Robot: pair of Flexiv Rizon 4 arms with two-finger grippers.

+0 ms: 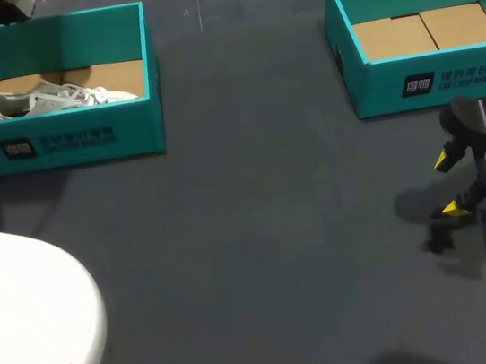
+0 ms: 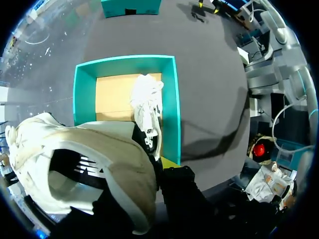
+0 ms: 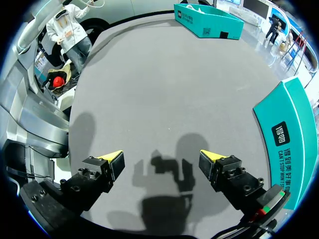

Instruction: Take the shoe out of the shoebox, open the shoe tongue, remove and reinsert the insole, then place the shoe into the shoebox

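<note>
In the left shoebox (image 1: 74, 138), white shoe (image 1: 50, 100), right gripper (image 1: 447, 183) spread, left gripper (image 1: 1, 8) state unclear

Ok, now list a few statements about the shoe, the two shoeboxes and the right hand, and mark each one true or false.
1. The white shoe lies inside the left shoebox. True.
2. The right shoebox also holds a shoe. False: only its cardboard floor shows inside.
3. The right hand is open, with nothing between its fingers. True.
4. The right hand hangs over the left shoebox. False: it is above the bare table, near the right shoebox's front wall.
</note>
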